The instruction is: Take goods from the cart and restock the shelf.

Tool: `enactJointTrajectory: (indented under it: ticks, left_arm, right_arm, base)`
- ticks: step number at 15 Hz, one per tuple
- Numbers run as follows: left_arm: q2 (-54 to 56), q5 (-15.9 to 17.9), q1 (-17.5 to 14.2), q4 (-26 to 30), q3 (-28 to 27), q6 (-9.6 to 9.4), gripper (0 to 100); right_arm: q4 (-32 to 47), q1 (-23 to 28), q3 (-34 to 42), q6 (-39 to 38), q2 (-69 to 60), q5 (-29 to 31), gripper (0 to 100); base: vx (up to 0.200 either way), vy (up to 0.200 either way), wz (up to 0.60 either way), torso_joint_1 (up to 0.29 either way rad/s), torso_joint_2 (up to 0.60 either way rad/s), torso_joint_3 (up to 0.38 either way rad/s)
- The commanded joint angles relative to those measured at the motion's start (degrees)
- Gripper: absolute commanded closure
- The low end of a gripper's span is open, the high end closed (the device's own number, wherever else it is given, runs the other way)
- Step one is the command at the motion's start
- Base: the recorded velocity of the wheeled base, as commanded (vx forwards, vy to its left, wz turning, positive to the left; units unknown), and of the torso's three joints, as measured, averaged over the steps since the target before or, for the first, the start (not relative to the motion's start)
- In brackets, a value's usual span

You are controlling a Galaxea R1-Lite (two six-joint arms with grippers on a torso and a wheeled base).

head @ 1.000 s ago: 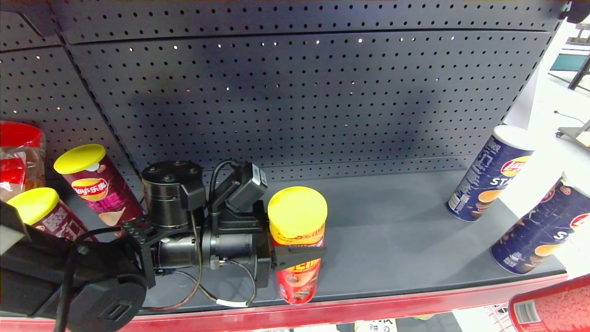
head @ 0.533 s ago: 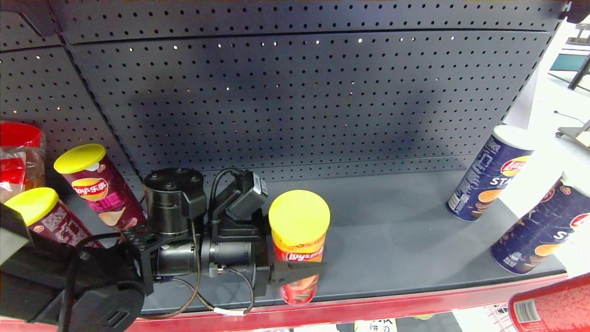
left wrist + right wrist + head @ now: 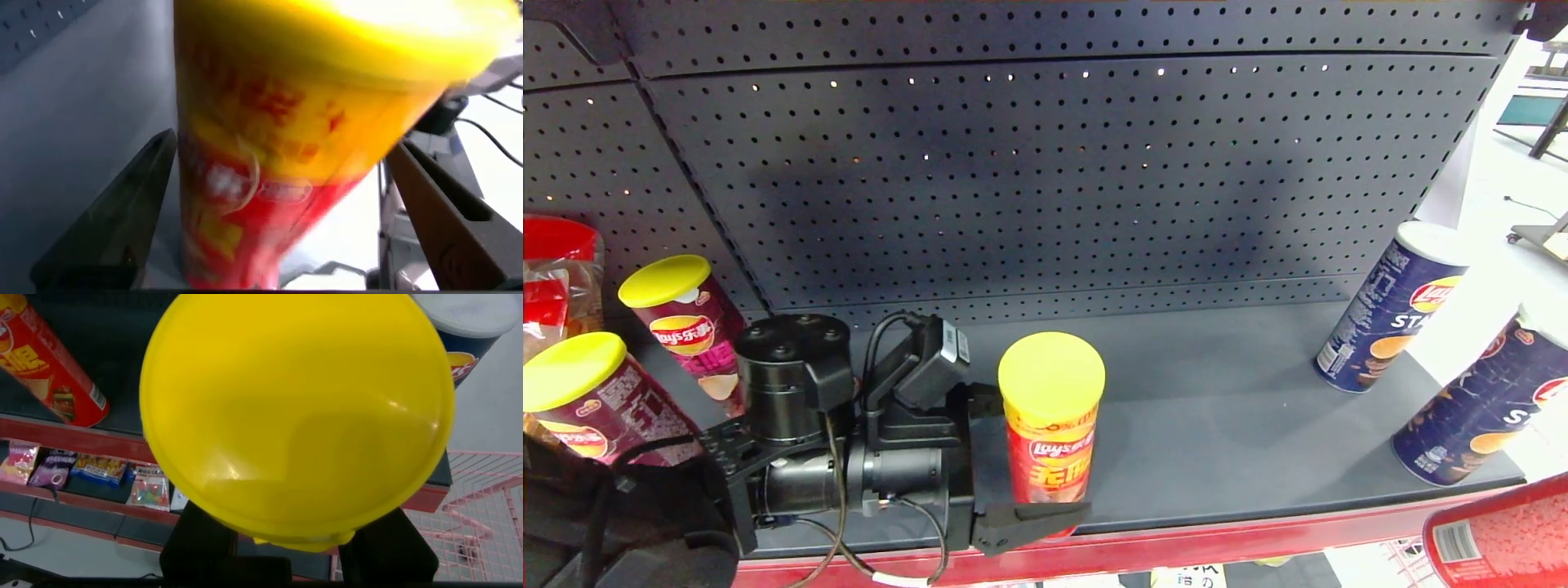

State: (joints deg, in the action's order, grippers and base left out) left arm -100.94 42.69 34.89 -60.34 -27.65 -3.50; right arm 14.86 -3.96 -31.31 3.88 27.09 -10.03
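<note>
Where the goods belonged, shelf: a dark deck with a red front lip. Stock was grouped by kind, and the stretch between the groups was probably the slot being filled.
Pegboard back: a perforated panel that closed the bay behind the stock.
Left gripper: it was level with the deck at the front lip. Its jaws stood apart, one finger on each side of the red chip can with a gap on both sides, so the can bore its own weight.
Blue chip cans: two with white lids at the right end, one behind the other.
Maroon chip cans: two with yellow lids at the left end, beside the left arm.
Red chip can: yellow-lidded and upright on the deck near the front lip, between the two groups, its label facing outward.
Second red can: it was below the lip at the right, off the shelf, and was probably next to be placed.
Right gripper: its fingers were clamped on that can's body beneath the yellow lid, near the pink wire cart.
</note>
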Motion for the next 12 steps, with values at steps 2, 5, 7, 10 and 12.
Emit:
enactJointTrajectory:
  ticks: [2,5,7,10,12]
  left_arm:
    - [6.0,-0.5,-2.1,0.0,5.6,-0.02,0]
    - [10.7,-1.2,-3.4,0.0,9.8,-0.02,0]
    - [13.8,-2.5,-3.4,0.1,13.2,-0.02,0]
    - [16.9,-6.5,-3.4,0.0,17.4,-0.37,0]
    - [19.4,-9.0,-3.4,0.1,18.5,-0.37,0]
  right_arm:
    - [-0.1,-0.1,-3.2,0.5,5.0,-3.2,100]
    - [-0.1,-0.2,-3.6,4.7,9.1,-7.0,100]
    - [-0.1,-0.1,-7.2,6.1,15.2,-9.8,100]
    - [-0.6,-1.0,-12.1,6.3,24.5,-11.8,100]
    - [-6.9,-7.5,-11.8,6.1,30.7,-11.4,100]
  base:
    - [0.000,0.000,0.00,0.000,0.00,0.000]
    - [0.000,0.000,0.00,0.000,0.00,0.000]
    - [0.000,0.000,0.00,0.000,0.00,0.000]
    - [0.000,0.000,0.00,0.000,0.00,0.000]
    - [0.000,0.000,0.00,0.000,0.00,0.000]
